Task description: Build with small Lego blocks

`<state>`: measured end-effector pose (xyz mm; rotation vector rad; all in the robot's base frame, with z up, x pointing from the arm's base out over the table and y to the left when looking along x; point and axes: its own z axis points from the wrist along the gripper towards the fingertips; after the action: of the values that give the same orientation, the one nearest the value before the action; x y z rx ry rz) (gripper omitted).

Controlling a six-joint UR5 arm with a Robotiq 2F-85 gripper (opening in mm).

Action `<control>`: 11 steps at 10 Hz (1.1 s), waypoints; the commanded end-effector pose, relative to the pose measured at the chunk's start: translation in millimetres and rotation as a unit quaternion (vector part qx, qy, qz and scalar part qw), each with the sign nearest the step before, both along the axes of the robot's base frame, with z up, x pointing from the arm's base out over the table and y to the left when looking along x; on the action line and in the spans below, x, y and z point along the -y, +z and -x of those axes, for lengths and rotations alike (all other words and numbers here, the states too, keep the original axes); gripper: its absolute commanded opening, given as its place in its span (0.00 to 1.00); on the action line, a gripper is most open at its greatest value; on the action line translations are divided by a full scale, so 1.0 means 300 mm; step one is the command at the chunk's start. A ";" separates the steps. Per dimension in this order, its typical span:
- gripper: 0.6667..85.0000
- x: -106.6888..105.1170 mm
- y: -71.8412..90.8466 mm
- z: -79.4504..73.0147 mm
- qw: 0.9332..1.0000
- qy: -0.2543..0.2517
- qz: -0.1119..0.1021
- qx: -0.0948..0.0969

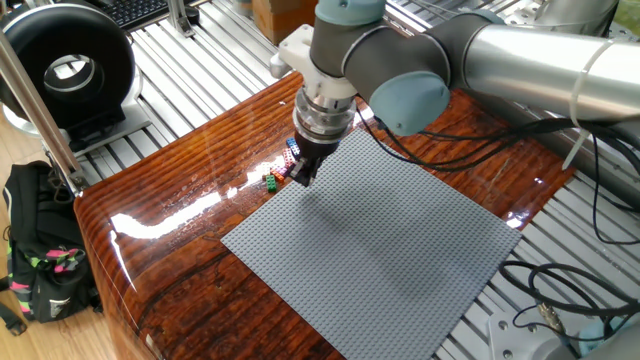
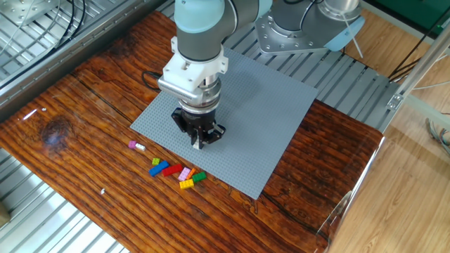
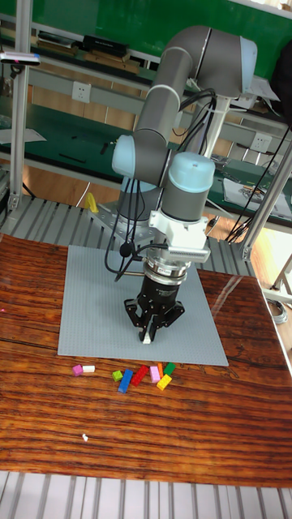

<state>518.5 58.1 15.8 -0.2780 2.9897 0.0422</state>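
End effector [image 2: 199, 140] hangs over the near edge of the grey baseplate [image 2: 260, 119], fingers pointing down. In the tall view [image 3: 149, 334] a small white piece sits between the fingertips, so the fingers look clamped on a white block [image 3: 147, 339]; the other fixed view shows the same pale bit at the tip [image 2: 198, 145]. One fixed view sees the tool from behind [image 1: 302, 176], so the tip and any block there are too dark to make out.

Loose blocks lie on the wooden tabletop [image 2: 84, 105], off the plate, at approx 7 o'clock from the end effector in the other fixed view. Cluster: green [image 2: 156, 161], blue [image 2: 159, 169], red [image 2: 173, 169], pink [image 2: 185, 173], orange, yellow [image 2: 186, 184], dark green [image 2: 200, 177]. Apart from these, toward 9 o'clock, a pink/white pair [image 2: 136, 146] lies touching end to end. Tall view lays the row out plainly: pair [image 3: 83, 370] at left, then green [image 3: 117, 375], blue [image 3: 126, 381], red [image 3: 140, 374], pink [image 3: 155, 374], orange, yellow [image 3: 164, 382].

One fixed view catches only a few coloured specks [image 1: 275, 180] beside the tool, mostly hidden by it, but alone shows a black ring-shaped unit [image 1: 68, 70] and a backpack [image 1: 40, 255] off the tabletop at 9 o'clock.

No containers on the tabletop in any view; plate top [image 1: 380, 250] carries no visible blocks.
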 end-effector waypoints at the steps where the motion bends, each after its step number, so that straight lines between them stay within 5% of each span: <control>1: 0.01 -0.015 -0.009 -0.018 1.000 -0.016 -0.014 0.007; 11: 0.01 -0.012 -0.030 0.001 1.000 -0.023 -0.015 -0.004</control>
<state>518.5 62.5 6.8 -0.2187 2.9971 0.0733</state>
